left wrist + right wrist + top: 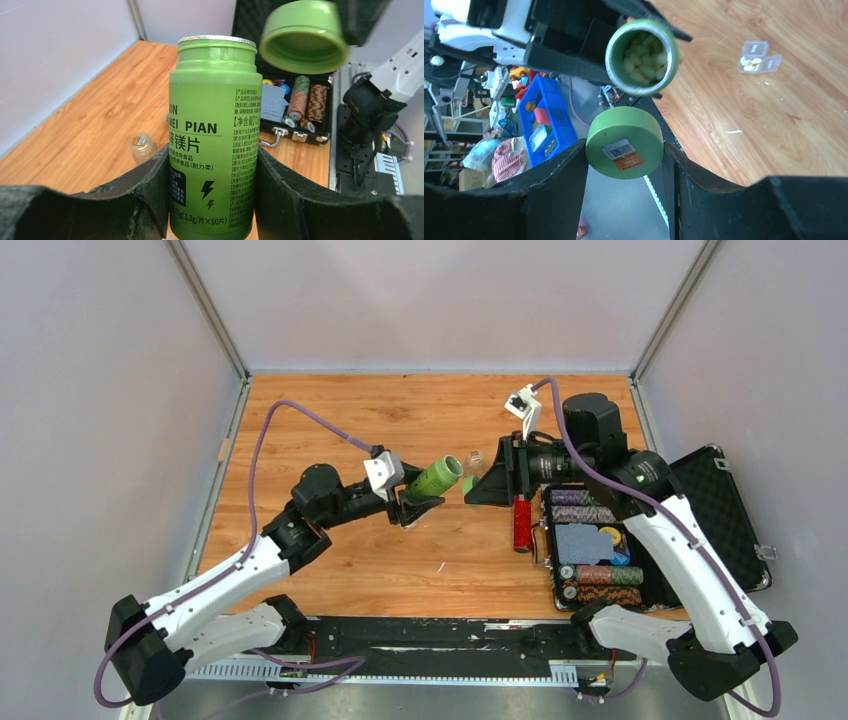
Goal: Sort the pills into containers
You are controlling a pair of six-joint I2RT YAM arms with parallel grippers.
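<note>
— Left claw first: what has it got?
— It is clamped round the lower body of the green bottle, one finger pressed on either side. Seen from above, the bottle leans well over, with its mouth pointing toward the other arm.
— And the right claw?
— It is closed on the cap, gripping it by the rim. The cap is off and hangs just beside the bottle's mouth, not touching it.
— So the bottle is open. Is anything inside?
— Yes. The right wrist view looks straight down the neck, and many pale pills show in there.
— Where is the clear box?
— It lies on the bench with its lid open, below the left claw, which mostly hides it from above. A few pills seem to lie in it, though I cannot count them surely.
— Which step would you call this?
— I judge the bottle is being closed, and the cap is about to go back on.
— What does the next move ask for?
— The mouth must meet the cap and line up with it. The box is tiny, and pills could scatter across the wood. The right claw should bring the cap onto the bottle's mouth, minding the black case and the red tube near it.
</note>
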